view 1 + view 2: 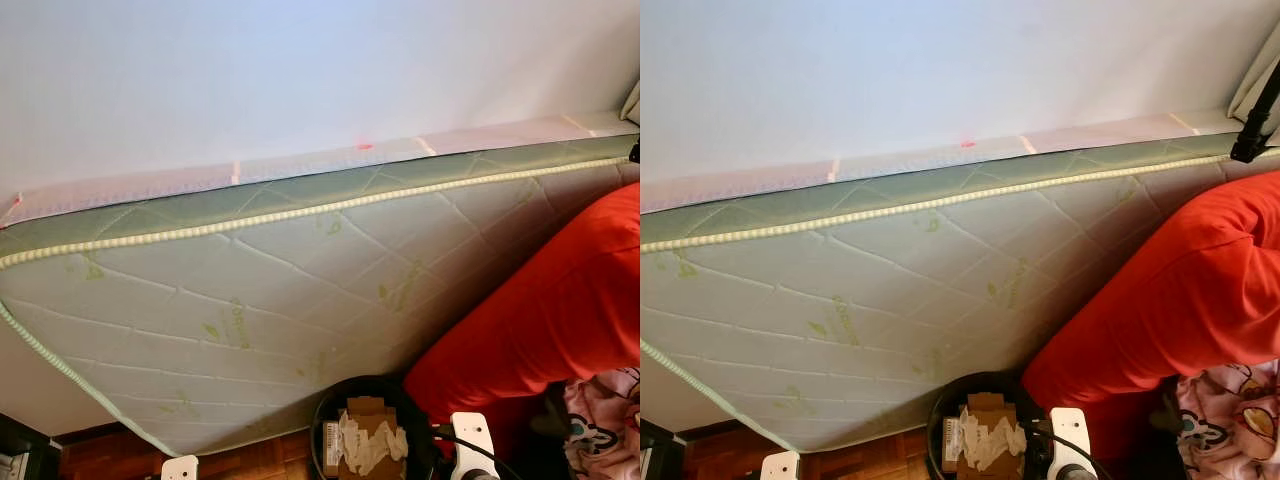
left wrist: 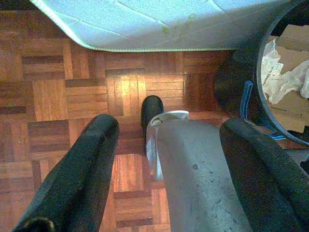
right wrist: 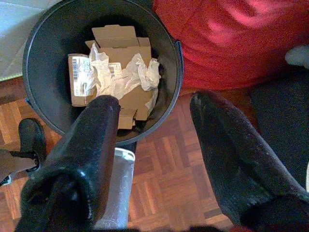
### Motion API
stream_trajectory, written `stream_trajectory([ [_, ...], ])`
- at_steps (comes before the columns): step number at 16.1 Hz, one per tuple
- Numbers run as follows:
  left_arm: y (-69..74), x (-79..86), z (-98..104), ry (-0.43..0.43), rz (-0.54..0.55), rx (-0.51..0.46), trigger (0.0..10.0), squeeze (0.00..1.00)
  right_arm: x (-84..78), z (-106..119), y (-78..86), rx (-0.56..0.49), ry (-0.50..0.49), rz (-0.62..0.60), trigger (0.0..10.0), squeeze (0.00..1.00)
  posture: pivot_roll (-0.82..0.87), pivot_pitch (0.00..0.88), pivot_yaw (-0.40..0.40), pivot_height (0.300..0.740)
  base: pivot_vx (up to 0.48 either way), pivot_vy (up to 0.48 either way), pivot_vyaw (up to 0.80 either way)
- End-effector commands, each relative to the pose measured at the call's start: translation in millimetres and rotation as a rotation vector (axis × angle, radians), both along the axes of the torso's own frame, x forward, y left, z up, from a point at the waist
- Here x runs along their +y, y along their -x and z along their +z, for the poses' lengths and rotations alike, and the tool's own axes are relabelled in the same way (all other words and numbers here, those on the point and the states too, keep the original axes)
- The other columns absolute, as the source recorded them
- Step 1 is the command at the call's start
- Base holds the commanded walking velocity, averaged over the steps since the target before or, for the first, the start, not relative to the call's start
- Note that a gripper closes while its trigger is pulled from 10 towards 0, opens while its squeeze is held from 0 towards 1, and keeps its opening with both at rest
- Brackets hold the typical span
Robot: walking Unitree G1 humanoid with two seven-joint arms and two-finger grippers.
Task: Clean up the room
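Overhead, eye views: quilted mattress [image 1: 250, 290] leaning against white wall [image 1: 300, 70], long axis running left-low to right-high; faint green leaf print, wording unreadable. Red cushion [image 1: 540, 320] at right. Black bin [image 1: 940, 400] on parquet floor [image 1: 250, 460], just beside both.

Left wrist view: left gripper [image 2: 169, 159] fingers wide apart, holding nothing, above the floor.

Right wrist view: right gripper [image 3: 154, 145] spread open, empty, over the bin holding cardboard box [image 3: 120, 67] and crumpled paper [image 3: 120, 77]; barcode label, unreadable.
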State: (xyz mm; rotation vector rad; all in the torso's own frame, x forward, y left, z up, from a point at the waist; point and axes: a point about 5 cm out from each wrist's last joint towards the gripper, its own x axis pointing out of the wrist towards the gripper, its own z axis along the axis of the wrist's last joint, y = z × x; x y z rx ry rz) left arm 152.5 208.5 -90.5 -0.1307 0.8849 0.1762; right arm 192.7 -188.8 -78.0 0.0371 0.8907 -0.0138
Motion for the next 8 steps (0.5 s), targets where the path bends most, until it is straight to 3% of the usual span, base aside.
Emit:
stream_trajectory([
  [1, 9.6, -1.8, -4.5, 0.005, -0.007, 0.040, 10.0, 0.00, 0.3, -0.3, 0.2, 0.007, -0.002, -0.001, 10.0, 0.00, 0.03, 0.082, -0.059, 0.740, -0.247, 0.000, 0.00],
  [8, 8.8, -1.1, -4.2, 0.009, 0.003, 0.039, 10.0, 0.00, 1.2, -1.1, 1.5, 0.011, -0.007, 0.001, 10.0, 0.00, 0.03, 0.110, -0.059, 0.740, -0.262, 0.000, 0.00],
])
